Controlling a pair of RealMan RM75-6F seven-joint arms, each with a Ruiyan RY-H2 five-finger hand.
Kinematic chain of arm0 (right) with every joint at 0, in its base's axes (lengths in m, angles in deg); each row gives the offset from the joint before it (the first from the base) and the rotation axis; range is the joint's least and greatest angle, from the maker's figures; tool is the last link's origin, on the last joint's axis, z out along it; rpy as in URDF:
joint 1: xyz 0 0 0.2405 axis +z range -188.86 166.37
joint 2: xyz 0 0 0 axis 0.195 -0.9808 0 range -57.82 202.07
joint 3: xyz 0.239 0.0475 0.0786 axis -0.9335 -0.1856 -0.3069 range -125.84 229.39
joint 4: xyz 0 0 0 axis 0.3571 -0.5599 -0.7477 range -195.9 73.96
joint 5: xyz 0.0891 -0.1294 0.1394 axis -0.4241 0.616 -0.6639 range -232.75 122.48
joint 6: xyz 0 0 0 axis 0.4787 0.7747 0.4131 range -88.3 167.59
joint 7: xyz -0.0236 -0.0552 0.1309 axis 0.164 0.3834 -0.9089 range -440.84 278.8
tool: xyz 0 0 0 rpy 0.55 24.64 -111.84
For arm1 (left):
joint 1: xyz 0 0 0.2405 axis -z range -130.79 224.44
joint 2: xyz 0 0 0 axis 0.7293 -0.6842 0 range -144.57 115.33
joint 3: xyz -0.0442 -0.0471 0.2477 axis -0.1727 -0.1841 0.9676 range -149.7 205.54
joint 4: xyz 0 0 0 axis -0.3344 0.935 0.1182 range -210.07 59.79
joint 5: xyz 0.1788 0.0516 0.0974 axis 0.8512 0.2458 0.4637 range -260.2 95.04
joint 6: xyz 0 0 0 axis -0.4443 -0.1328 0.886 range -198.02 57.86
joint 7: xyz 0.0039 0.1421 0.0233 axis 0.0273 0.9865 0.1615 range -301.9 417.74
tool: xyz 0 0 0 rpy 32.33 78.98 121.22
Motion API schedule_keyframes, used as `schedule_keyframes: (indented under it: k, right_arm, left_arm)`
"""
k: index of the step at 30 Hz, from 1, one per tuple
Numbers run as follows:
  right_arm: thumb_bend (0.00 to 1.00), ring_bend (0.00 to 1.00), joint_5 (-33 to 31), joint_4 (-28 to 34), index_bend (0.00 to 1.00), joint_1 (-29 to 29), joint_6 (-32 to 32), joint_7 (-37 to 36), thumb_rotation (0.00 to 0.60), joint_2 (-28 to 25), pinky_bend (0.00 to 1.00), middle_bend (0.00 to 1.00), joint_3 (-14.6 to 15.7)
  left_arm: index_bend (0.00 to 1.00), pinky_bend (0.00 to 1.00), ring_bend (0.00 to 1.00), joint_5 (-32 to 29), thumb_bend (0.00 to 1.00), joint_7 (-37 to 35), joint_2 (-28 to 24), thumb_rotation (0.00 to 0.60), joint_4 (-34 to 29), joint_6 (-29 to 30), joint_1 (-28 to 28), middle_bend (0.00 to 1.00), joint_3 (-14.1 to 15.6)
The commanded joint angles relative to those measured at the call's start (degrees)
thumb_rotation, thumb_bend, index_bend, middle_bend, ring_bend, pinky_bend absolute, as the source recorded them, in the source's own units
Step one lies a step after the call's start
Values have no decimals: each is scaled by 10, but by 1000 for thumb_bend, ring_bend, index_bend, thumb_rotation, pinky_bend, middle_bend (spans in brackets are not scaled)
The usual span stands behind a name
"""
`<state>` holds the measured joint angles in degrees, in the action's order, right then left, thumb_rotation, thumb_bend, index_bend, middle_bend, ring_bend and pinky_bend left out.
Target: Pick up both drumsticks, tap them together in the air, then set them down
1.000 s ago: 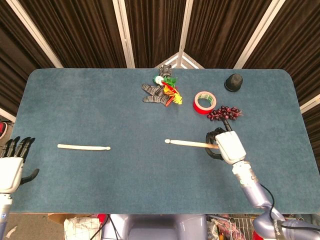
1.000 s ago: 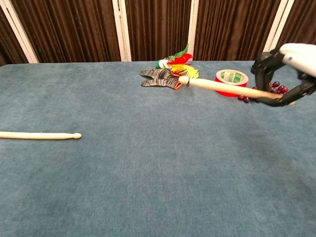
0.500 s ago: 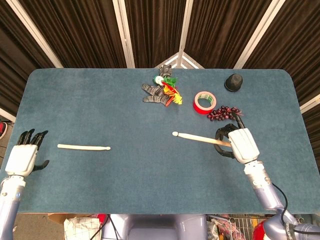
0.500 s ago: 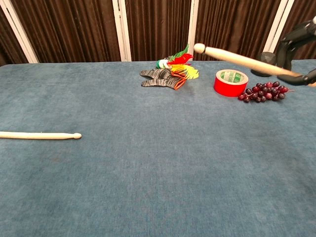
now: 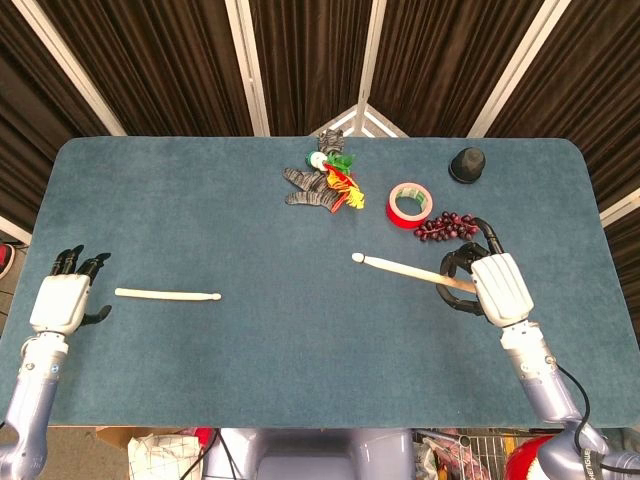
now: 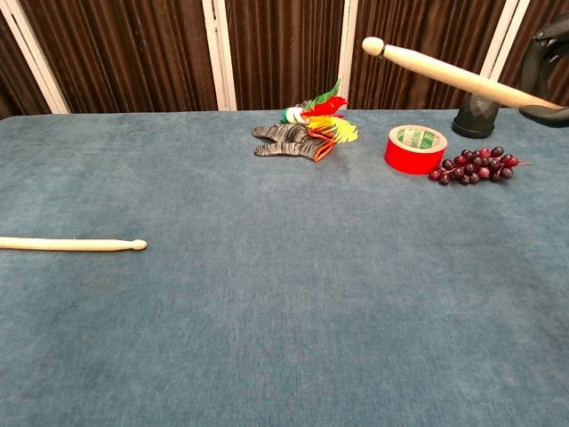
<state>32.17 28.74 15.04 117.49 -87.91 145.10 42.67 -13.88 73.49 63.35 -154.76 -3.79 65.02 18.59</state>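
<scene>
Right hand (image 5: 497, 287) raised drumstick (image 5: 408, 269) higher, left hand (image 5: 60, 302) nearer

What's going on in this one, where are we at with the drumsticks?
The right hand holds one drumstick raised in the air, tip pointing toward the table's middle. The other drumstick lies flat on the blue table, untouched. The left hand hovers open just beside its butt end, not yet gripping it. No tapping is possible yet.
</scene>
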Motion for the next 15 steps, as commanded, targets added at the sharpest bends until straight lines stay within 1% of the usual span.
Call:
schedule_keyframes:
  k: [1, 7, 15]
  right_arm:
    - [430, 422, 3, 3, 758, -1, 1, -2, 600, -3, 0, 611, 0]
    - [431, 422, 1, 9, 763, -3, 1, 2, 600, -9, 0, 612, -3]
    - [430, 422, 1, 10, 766, -6, 7, -8, 600, -14, 0, 616, -8]
  left_arm:
    - [187, 0, 0, -6, 320, 1, 18, 600, 20, -12, 12, 257, -2]
    - [250, 0, 0, -12, 332, 15, 46, 600, 49, -32, 30, 273, 2]
    - [320, 0, 0, -21, 343, 54, 75, 600, 73, -35, 44, 313, 11]
